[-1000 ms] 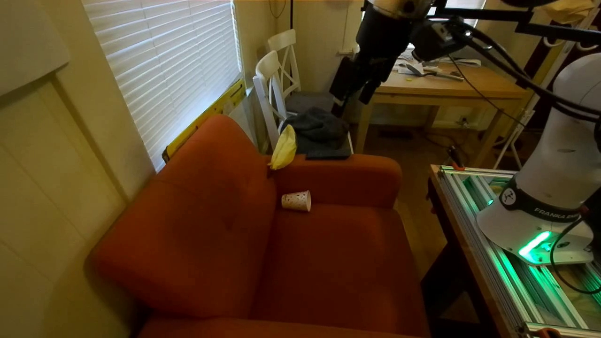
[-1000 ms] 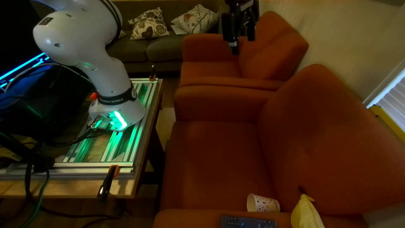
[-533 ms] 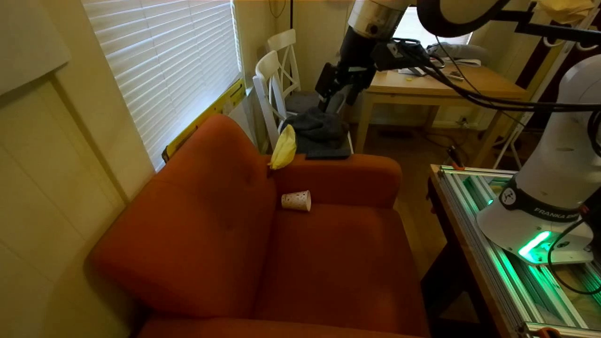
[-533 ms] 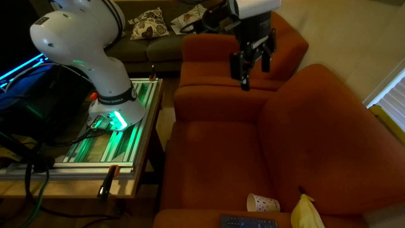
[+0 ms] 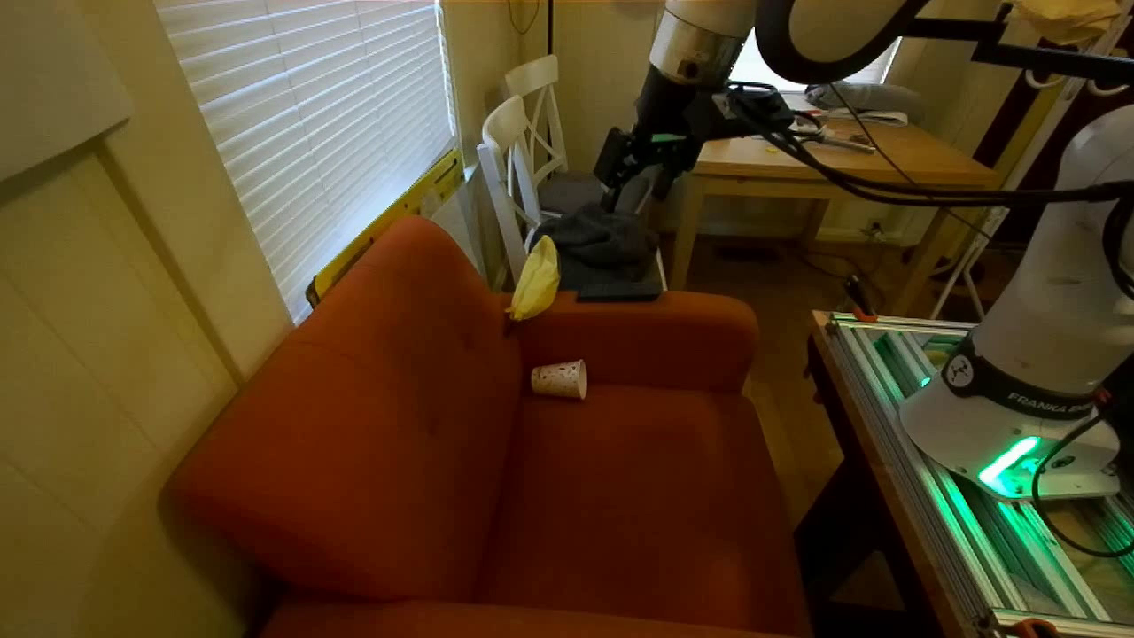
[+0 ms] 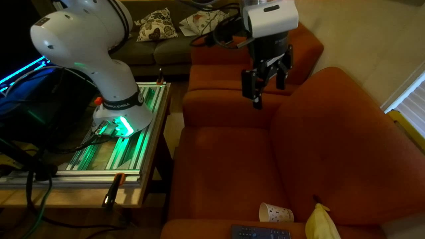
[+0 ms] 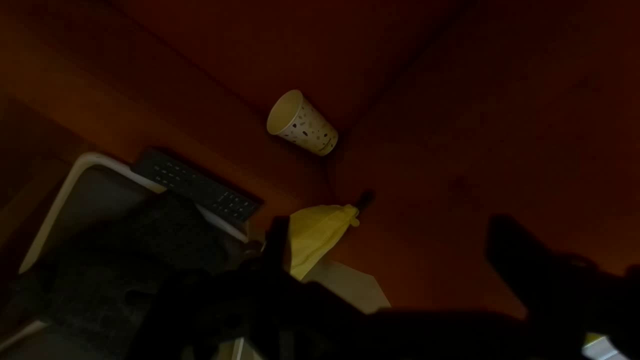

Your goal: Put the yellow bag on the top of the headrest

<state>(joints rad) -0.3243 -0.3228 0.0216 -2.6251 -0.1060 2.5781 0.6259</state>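
The yellow bag (image 5: 537,282) is a limp, pale-yellow pouch. It rests at the rear end of the armrest, against the sofa back, and also shows in an exterior view (image 6: 320,224), cut by the lower edge. The headrest (image 5: 390,292) is the broad rust-orange sofa back with a rounded top; it also shows in an exterior view (image 6: 348,109). My gripper (image 6: 269,96) is open and empty, in the air above the sofa, apart from the bag. In the wrist view, the gripper (image 7: 390,225) has fingers wide apart, and the left finger hides part of the bag (image 7: 320,230).
A speckled white cup (image 5: 560,379) lies on its side on the seat by the armrest. A black remote (image 6: 260,232) lies at the armrest. A chair with a dark cloth (image 5: 607,239) stands behind the armrest. A wall and window blinds (image 5: 337,115) are behind the headrest.
My gripper has come down and over the sofa, moving most in the first half second and less since. It stays open. The yellow bag and cup have not moved.
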